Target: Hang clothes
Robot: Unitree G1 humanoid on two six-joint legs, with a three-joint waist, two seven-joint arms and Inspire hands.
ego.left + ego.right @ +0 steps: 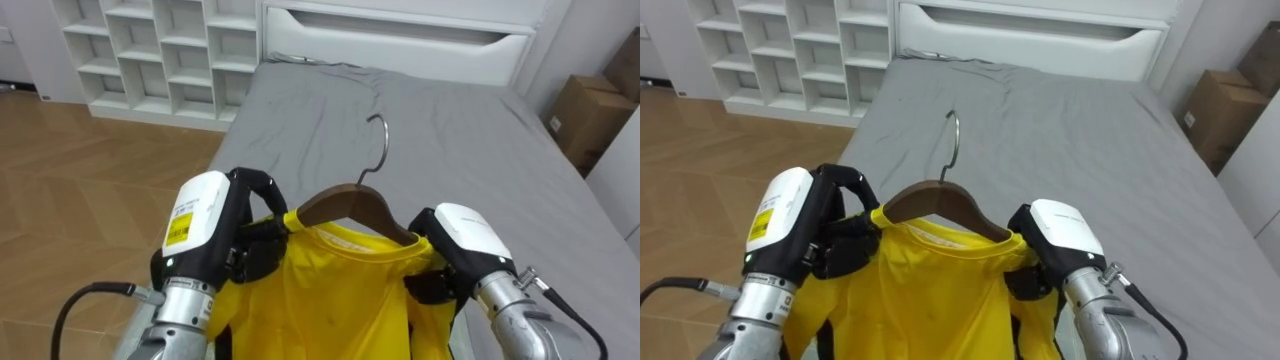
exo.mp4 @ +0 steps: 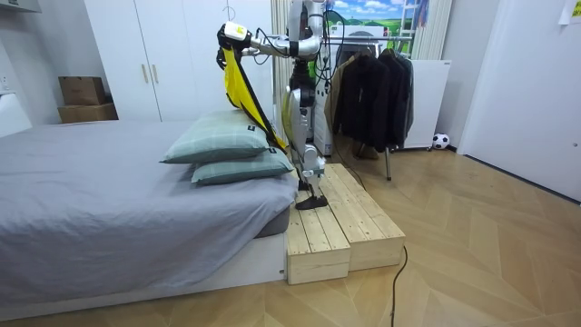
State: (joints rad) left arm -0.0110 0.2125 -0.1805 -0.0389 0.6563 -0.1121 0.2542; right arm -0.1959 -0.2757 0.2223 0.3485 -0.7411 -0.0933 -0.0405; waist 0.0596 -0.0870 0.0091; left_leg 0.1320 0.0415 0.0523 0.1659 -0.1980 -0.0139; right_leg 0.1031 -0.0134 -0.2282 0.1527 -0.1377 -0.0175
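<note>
A yellow shirt (image 1: pixel 345 290) hangs on a brown wooden hanger (image 1: pixel 350 205) with a metal hook (image 1: pixel 378 140), held up in front of me over the grey bed (image 1: pixel 450 130). My left hand (image 1: pixel 235 235) is curled on the shirt's left shoulder at the hanger's end. Gripping the other shoulder is my right hand (image 1: pixel 450 255). In the room view I stand on a wooden platform (image 2: pixel 340 218) at the bed's foot end, both arms stretched out with the yellow shirt (image 2: pixel 238 73) dangling over the pillows (image 2: pixel 227 150).
White cubby shelves (image 1: pixel 160 50) stand at the far left past the bed. Cardboard boxes (image 1: pixel 590 110) sit at the far right. Behind me a rack of dark clothes (image 2: pixel 372 91) stands by the wall. A white headboard (image 1: pixel 400 40) closes the bed's far end.
</note>
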